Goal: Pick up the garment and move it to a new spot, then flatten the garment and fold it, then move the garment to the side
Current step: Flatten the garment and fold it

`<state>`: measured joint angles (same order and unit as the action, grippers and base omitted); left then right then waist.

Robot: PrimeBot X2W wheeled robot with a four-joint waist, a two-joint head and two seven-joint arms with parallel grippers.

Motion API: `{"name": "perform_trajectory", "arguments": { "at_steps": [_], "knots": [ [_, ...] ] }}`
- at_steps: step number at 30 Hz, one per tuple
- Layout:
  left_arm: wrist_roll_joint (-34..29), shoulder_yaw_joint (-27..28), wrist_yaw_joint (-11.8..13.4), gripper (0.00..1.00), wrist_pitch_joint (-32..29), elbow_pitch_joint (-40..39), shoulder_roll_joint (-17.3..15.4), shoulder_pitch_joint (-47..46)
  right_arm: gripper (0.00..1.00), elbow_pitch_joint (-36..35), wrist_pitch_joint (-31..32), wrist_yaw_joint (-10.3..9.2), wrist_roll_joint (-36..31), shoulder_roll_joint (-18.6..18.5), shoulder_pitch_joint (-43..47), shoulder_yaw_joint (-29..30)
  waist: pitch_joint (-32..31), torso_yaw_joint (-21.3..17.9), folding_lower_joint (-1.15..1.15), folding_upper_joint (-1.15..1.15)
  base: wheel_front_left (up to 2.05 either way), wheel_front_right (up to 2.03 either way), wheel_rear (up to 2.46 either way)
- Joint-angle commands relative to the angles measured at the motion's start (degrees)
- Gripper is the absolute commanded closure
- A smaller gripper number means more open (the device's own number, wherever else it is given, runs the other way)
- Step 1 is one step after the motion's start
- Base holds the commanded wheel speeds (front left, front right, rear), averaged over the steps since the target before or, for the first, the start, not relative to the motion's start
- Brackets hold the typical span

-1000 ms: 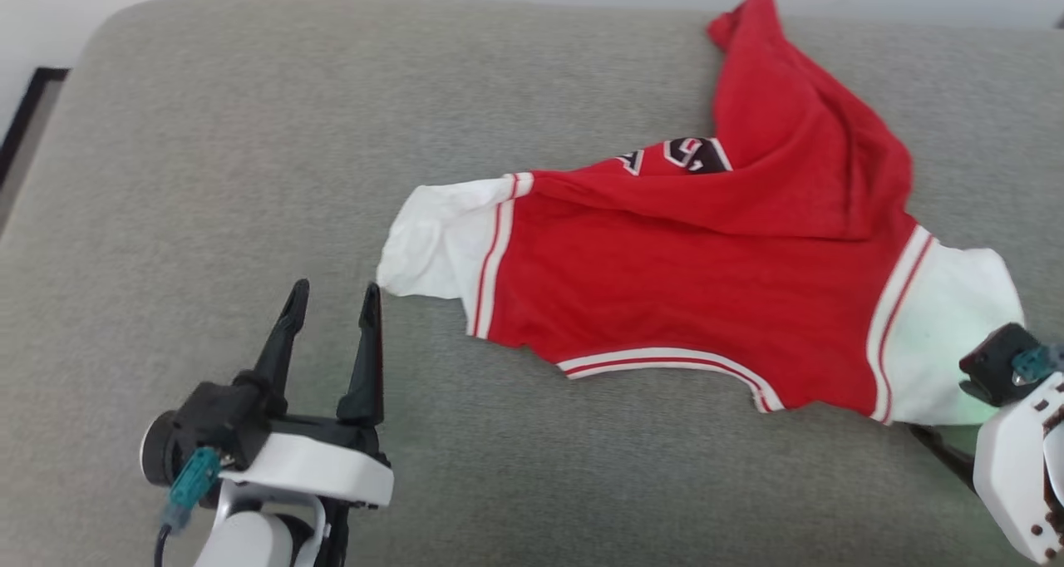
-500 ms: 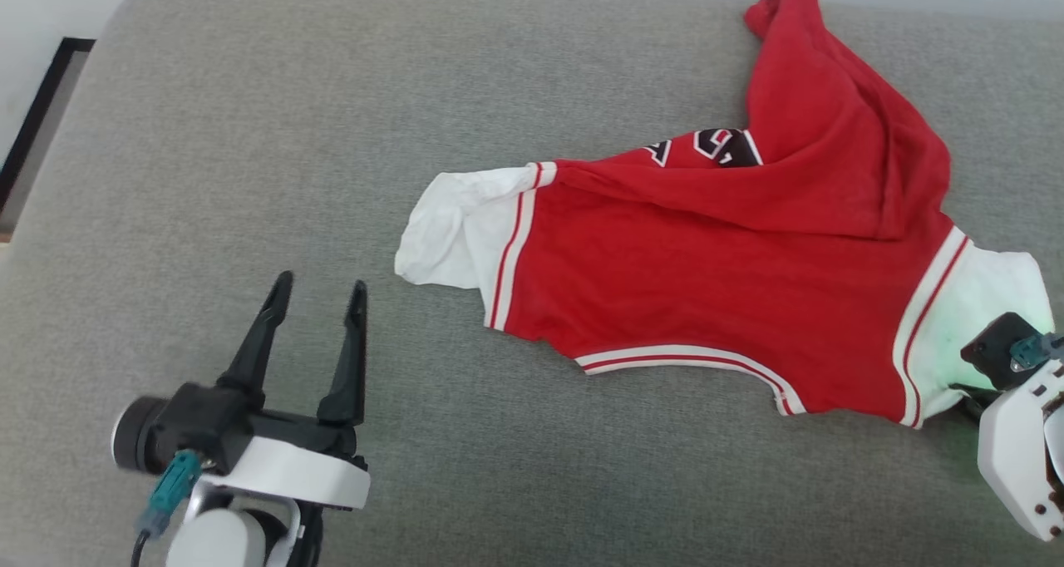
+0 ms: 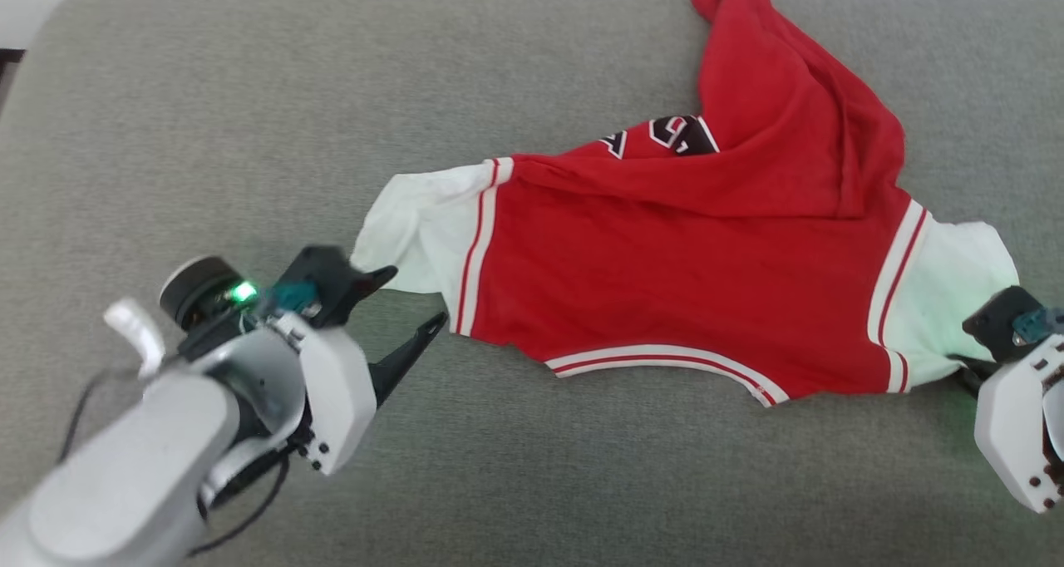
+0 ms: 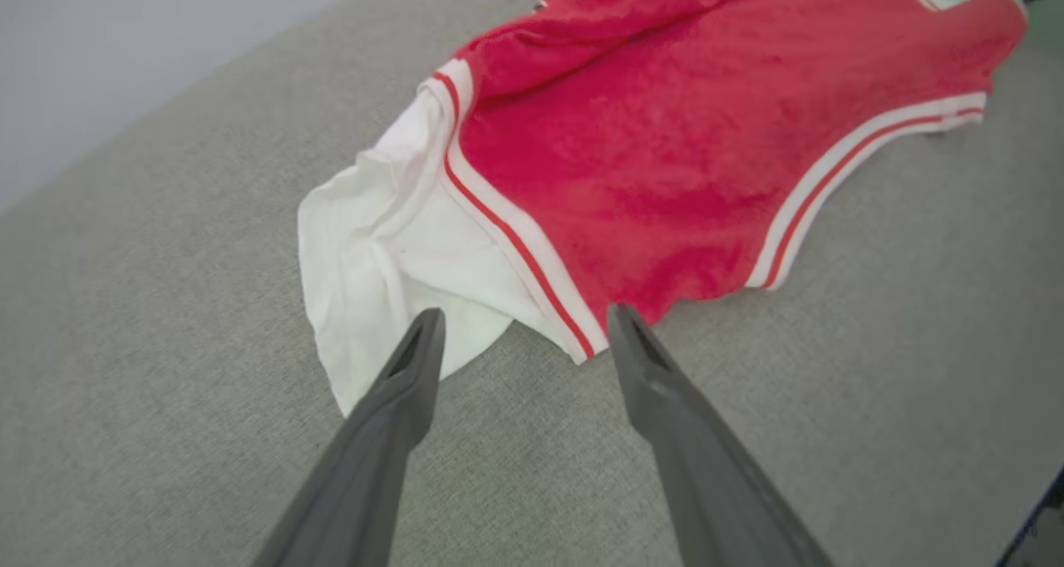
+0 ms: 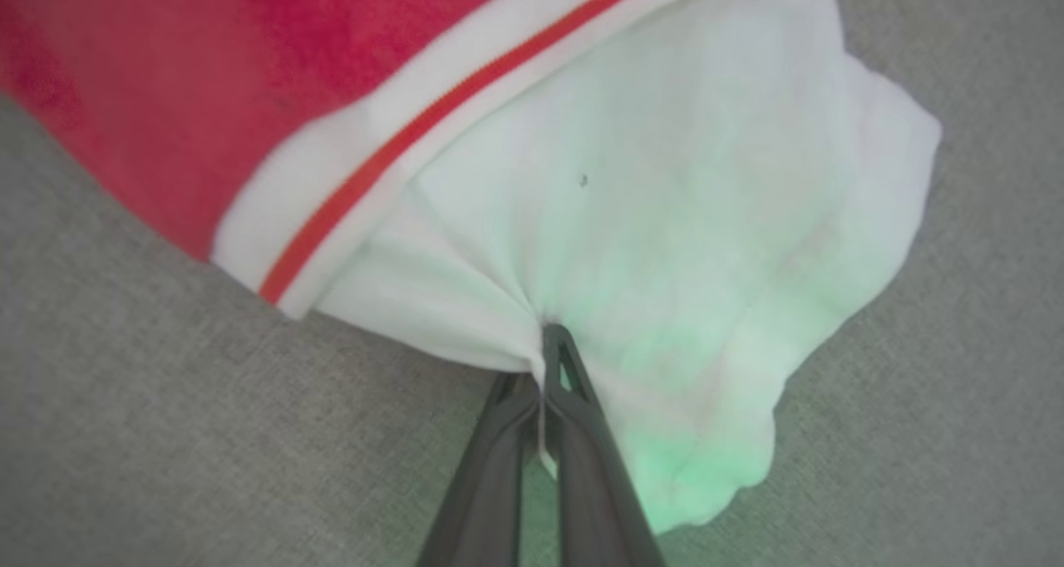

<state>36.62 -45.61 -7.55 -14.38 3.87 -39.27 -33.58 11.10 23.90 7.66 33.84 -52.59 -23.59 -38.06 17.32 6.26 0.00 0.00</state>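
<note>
Wherever bare, grey woven cushion (image 3: 249, 93) beneath garment (image 3: 665, 276)

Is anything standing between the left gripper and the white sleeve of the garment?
Nothing visible does. The open left gripper is at the edge of the white sleeve of the garment, with only bare grey cushion around it.

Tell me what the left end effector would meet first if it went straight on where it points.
The garment's white sleeve: the open left end effector points at its near edge, beside the striped trim. Depth is unclear, so it might graze the cushion first.
</note>
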Motion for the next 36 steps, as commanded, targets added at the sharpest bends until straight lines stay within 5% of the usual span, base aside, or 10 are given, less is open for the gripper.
{"name": "perform_trajectory", "arguments": {
  "at_steps": [1, 12, 21, 22, 25, 26, 30, 36],
  "knots": [
    [2.1, -4.0, 0.2, 0.0, -2.3, 0.6, -1.6, -3.3, 1.0, 0.9, 0.4, -0.32, -0.4, 0.1, -0.4, -0.2, 1.1, -0.9, 0.0, 0.0, 0.0, 0.0, 0.0],
    [10.3, -24.0, 0.2, 0.0, -4.6, 11.2, -4.0, -21.5, 1.0, 1.1, 0.2, -0.4, -0.7, 1.0, -3.2, -0.8, 5.2, -3.5, 0.0, 0.0, 0.0, 0.0, 0.0],
    [9.1, -28.2, 0.2, 0.0, -7.3, 15.9, -2.4, -23.6, 1.0, 1.6, 0.0, -0.61, -0.9, 1.6, -4.7, -1.0, 7.6, -4.5, 0.0, 0.0, 0.0, 0.0, 0.0],
    [8.7, -28.3, 0.2, 0.09, -7.8, 15.8, -2.3, -23.1, 1.0, 1.6, 0.0, -0.61, -0.9, 1.8, -4.9, -1.1, 7.7, -4.5, 0.0, 0.0, 0.0, 0.0, 0.0],
    [7.6, -28.6, 0.2, 0.94, -9.5, 15.8, -2.3, -22.0, 1.0, 1.7, -0.2, -0.61, -1.0, 2.1, -5.4, -1.3, 8.0, -4.7, 0.0, 0.0, 0.0, 0.0, 0.0],
    [7.5, -28.6, 0.2, 1.0, -9.6, 15.8, -2.3, -21.8, 1.0, 1.8, -0.3, -0.61, -1.0, 2.2, -5.5, -1.3, 8.0, -4.7, 0.0, 0.0, 0.0, 0.0, 0.0],
    [9.4, -28.6, 0.2, 1.0, -6.9, 16.9, -2.7, -22.1, 1.0, 2.1, -1.7, -0.61, -0.9, 2.7, -5.7, -0.7, 7.3, -4.8, 0.0, 0.0, 0.0, 0.0, 0.0],
    [12.9, -27.8, 0.2, 1.0, 4.1, 18.3, -3.4, -23.3, 1.0, 1.5, -8.4, -0.31, 1.5, 3.9, -3.9, 5.6, 4.4, -5.0, 0.0, 0.0, 0.0, 0.0, 0.0]
  ]
}}
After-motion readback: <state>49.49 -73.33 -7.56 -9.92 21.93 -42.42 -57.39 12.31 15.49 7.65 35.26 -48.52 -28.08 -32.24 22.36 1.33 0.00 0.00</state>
